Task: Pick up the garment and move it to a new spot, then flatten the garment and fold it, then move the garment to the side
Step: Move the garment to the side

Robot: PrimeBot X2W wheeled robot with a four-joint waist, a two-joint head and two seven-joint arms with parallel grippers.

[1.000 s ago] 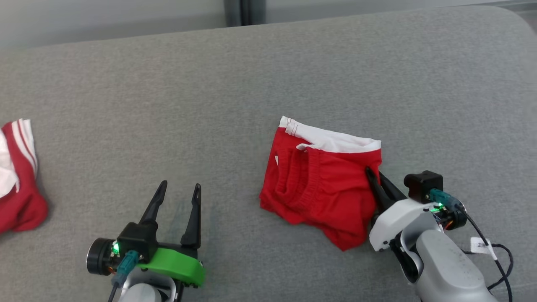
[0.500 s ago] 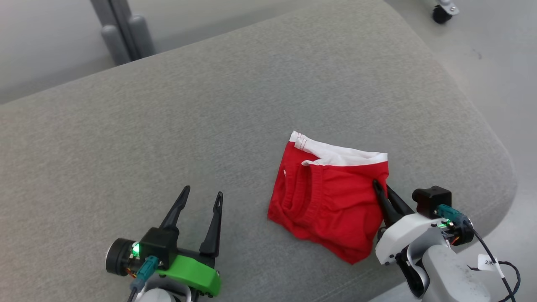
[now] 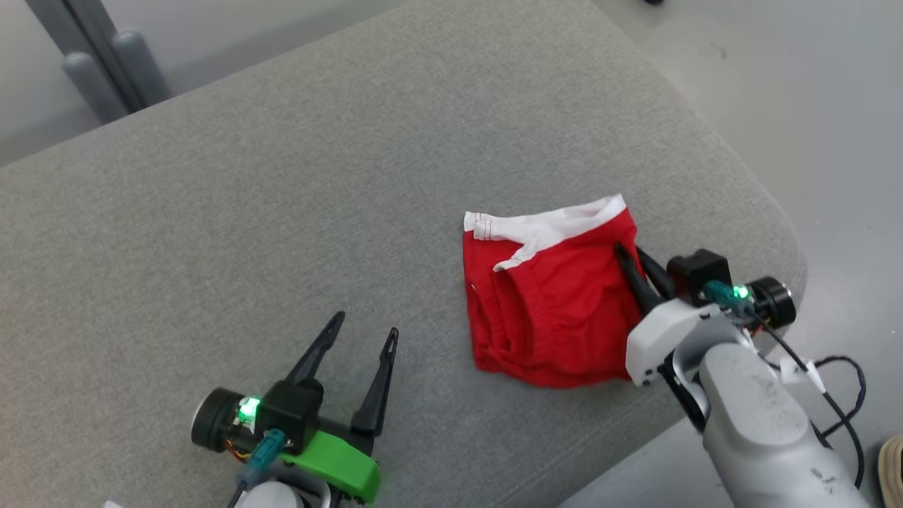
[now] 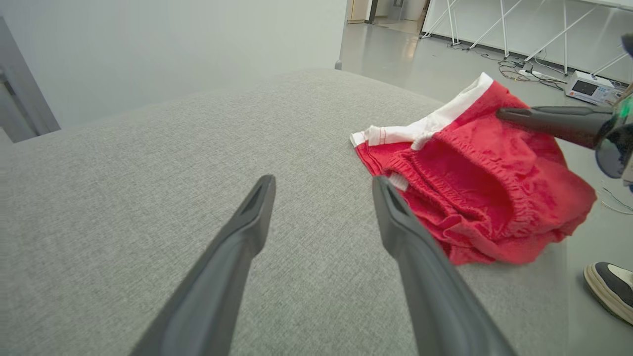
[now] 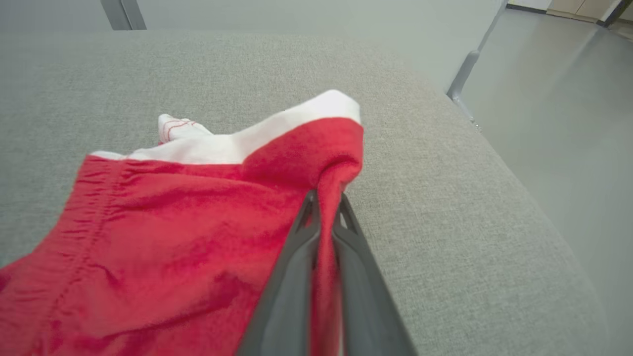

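Grey fabric-covered tabletop (image 3: 282, 176), on which the red garment (image 3: 550, 310), white-banded at the hem, is seen bunched near the right corner. Its right edge is pinched by the right pincer (image 3: 628, 249); the left pincer (image 3: 365, 323) is held spread, well apart.

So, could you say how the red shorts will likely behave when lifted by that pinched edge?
Probably floppy: the red shorts bunch and wrinkle where the right gripper pinches them. Likely light, being thin cloth; they should drape rather than hold shape.
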